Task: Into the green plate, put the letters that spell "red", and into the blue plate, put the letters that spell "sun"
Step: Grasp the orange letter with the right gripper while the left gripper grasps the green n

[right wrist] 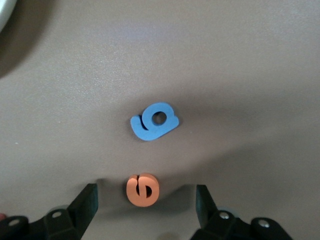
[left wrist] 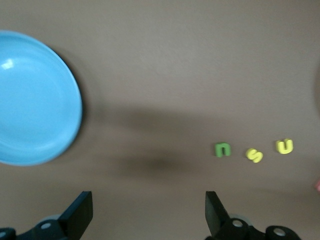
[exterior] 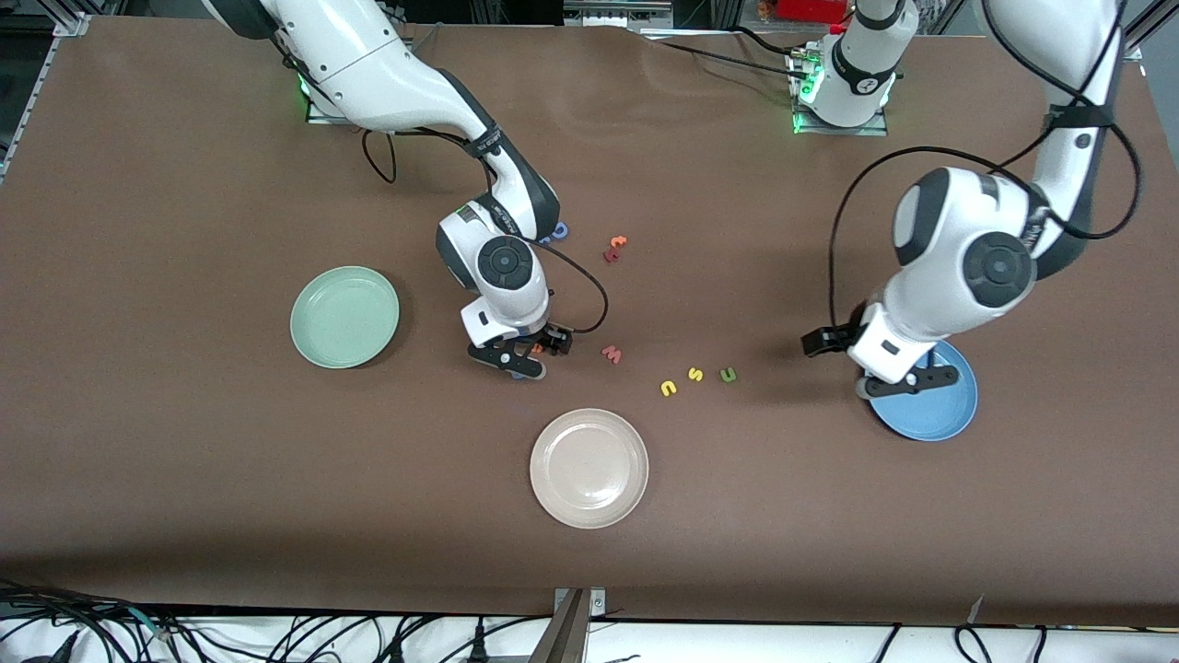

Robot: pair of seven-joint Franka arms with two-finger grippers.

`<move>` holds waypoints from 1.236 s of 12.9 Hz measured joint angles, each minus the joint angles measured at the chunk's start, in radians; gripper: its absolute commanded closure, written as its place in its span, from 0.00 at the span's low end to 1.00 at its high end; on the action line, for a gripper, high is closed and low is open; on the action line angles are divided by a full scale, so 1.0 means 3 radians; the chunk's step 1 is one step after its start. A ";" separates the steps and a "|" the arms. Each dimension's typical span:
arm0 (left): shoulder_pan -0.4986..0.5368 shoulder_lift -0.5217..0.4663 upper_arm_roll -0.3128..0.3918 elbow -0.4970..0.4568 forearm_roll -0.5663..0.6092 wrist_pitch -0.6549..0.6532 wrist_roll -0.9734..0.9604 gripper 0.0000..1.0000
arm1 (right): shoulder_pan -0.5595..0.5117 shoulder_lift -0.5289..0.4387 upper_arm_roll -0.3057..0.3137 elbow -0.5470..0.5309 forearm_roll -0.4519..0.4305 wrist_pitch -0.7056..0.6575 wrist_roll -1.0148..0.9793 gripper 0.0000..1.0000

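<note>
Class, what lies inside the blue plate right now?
Nothing shows in the blue plate: in the left wrist view its visible inside is bare. The green "n", yellow "s" and yellow "u" lie on the table. That view's edge cuts off part of the plate.

No legible text or labels.

Your front camera looked down from high across the table (exterior: 184, 516), facing both robot bases, taking in the whole surface. Your left wrist camera looked down from close by at the blue plate (left wrist: 35, 100) and the green "n" (left wrist: 222, 149), both also in the front view. Your right wrist camera sat closest, over the orange "e" (right wrist: 142, 190).
</note>
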 measured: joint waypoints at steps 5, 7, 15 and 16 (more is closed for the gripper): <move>-0.0245 0.0105 -0.0005 -0.0165 0.0000 0.0323 -0.0570 0.00 | 0.0000 0.0012 -0.0008 0.0009 -0.0011 0.0000 0.0000 0.46; -0.0328 0.0209 -0.0005 -0.0170 0.0000 0.0496 -0.0765 0.00 | 0.0001 0.0026 -0.0009 0.0009 -0.0049 0.0001 0.0000 0.65; -0.0455 0.0734 0.0014 -0.0177 0.0000 0.1181 -0.1156 0.01 | 0.0003 0.0016 -0.0037 0.0051 -0.0110 -0.0032 -0.0064 0.99; -0.0476 0.0763 0.0016 -0.0177 0.0000 0.1196 -0.1224 0.01 | 0.0000 -0.0001 -0.0054 0.0070 -0.0110 -0.0108 -0.0130 0.99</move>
